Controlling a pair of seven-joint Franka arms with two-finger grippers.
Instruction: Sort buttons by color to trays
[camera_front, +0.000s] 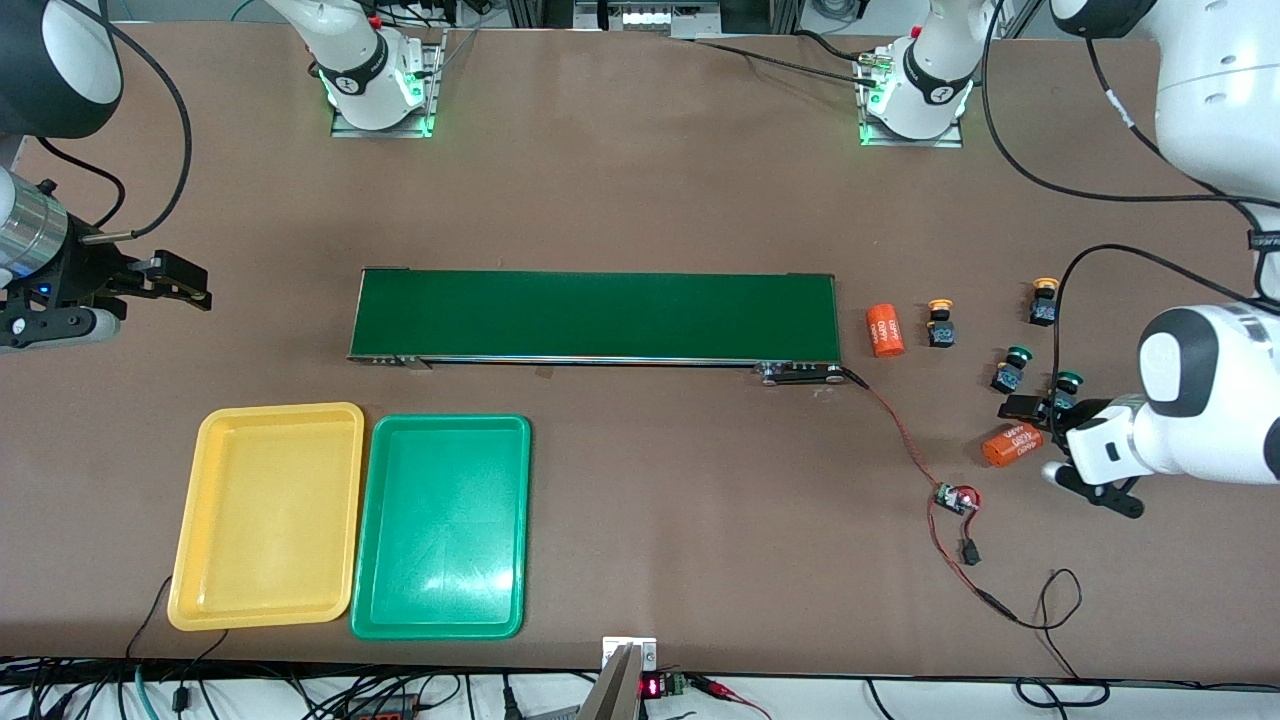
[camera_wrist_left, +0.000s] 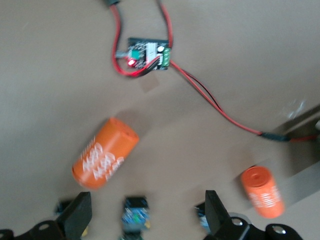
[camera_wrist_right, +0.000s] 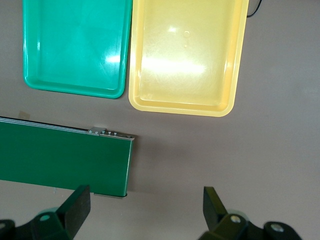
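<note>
Your left tool (camera_front: 1062, 442) hangs wide open and empty, low over the desk (camera_front: 650, 200), with an orange lettered cylinder (camera_front: 1012, 444) just beside it. A green-capped black push-button (camera_front: 1066, 386) sits at its fingertips, a second green one (camera_front: 1010, 370) near. Farther off: two yellow-orange-capped buttons (camera_front: 940, 322) (camera_front: 1043, 301), another orange cylinder (camera_front: 884, 330).

Your right tool (camera_front: 180, 282) waits fully open, empty, off the long dark-green conveyor belt (camera_front: 596, 315)'s end. The shallow yellow plastic tray (camera_front: 268, 515) and the green tray (camera_front: 440, 527) lie side by side beneath it, nearer the camera.
</note>
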